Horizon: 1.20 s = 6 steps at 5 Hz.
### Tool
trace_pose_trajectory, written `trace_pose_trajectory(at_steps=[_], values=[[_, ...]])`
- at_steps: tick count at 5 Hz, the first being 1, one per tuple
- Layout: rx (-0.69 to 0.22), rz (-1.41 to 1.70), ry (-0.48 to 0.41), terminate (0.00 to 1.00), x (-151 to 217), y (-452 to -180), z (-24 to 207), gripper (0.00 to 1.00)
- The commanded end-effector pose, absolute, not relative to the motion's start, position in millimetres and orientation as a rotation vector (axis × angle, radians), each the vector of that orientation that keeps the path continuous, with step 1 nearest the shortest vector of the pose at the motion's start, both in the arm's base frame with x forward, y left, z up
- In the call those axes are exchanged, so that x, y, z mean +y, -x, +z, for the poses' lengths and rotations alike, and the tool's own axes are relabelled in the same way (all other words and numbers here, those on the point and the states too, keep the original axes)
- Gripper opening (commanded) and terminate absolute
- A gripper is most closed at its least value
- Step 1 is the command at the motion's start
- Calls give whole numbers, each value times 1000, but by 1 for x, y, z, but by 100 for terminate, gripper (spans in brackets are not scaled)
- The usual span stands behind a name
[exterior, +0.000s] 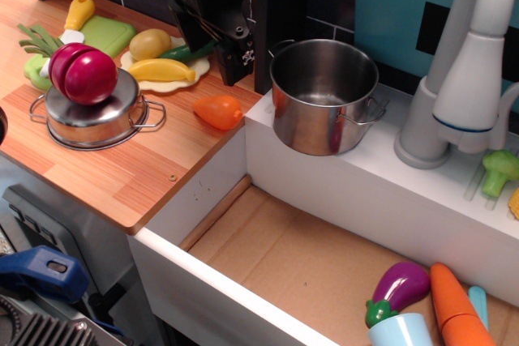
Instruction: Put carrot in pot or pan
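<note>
Carrot [219, 111] on counter, just below end effector [212, 42].

Wooden counter [122, 176]: carrot [218, 111], pan [93, 119]

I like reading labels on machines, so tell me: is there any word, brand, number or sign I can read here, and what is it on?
No readable text anywhere in this view.
Black end effector: small white marks low on its side, too small and blurred to read.
Tall steel pot, small orange carrot, upturned steel pan: no labels visible.
White toy faucet: one dark ring, no lettering.
</note>
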<state>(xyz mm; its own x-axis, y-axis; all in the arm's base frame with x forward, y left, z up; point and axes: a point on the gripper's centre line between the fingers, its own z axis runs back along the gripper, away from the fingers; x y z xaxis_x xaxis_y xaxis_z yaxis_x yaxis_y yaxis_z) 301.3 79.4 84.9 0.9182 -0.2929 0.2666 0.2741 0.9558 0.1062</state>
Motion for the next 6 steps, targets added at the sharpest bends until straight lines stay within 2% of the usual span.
trace_pose_trajectory(at_steps=[1, 6], values=[[-284, -292, -67, 0, 79, -301, 85, 100], [-294, -355, 25, 0, 87, -312, 42, 100]])
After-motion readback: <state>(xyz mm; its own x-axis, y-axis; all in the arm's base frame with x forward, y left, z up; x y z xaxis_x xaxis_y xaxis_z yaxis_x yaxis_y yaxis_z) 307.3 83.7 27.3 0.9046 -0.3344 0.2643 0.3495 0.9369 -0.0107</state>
